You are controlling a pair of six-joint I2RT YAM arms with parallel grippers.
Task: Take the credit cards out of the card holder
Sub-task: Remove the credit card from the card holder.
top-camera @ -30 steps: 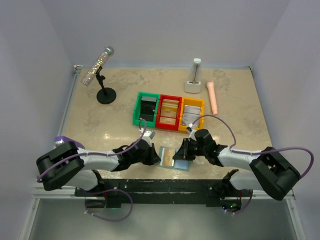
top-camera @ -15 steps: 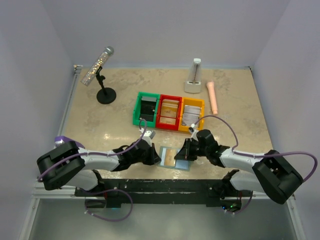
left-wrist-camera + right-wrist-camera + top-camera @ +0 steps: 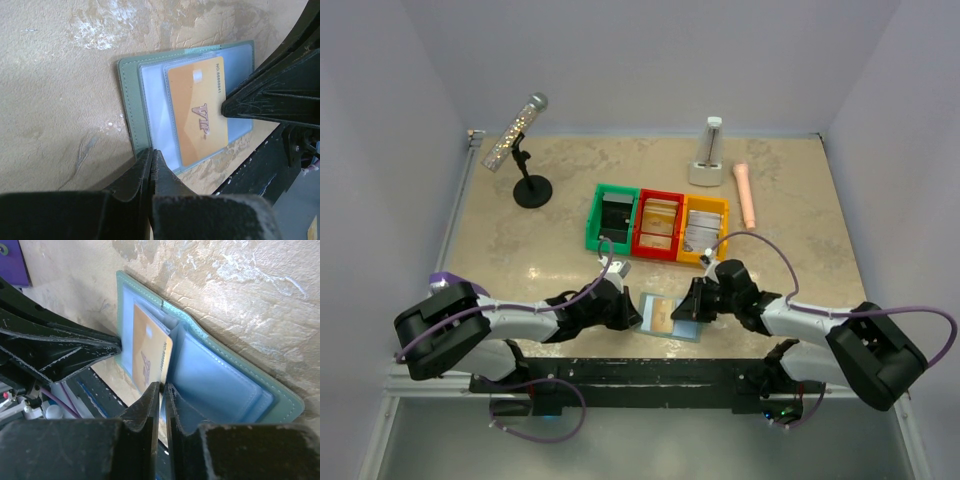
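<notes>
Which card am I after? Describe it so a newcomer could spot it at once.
From the row of three bins at mid-table, come toward the arm bases: the card holder lies open between the left gripper and right gripper. In its pale blue pockets sits the orange card stamped VIP, the only orange thing there.

Setting: a robot manipulation lab, inside an enclosed test cell.

Evidence:
- The left arm (image 3: 510, 320) and right arm (image 3: 800, 320) are bolted to a black rail (image 3: 640, 375) at the near edge of a beige marbled tabletop (image 3: 790, 200).
- Purple cables (image 3: 752, 238) loop off both arms.
- Plain pale walls (image 3: 650, 60) box the table in on three sides.
- The props are staged: a glittery microphone on a stand (image 3: 517, 130), a metronome (image 3: 708, 152), and a row of green, red and yellow bins (image 3: 639, 225).
</notes>
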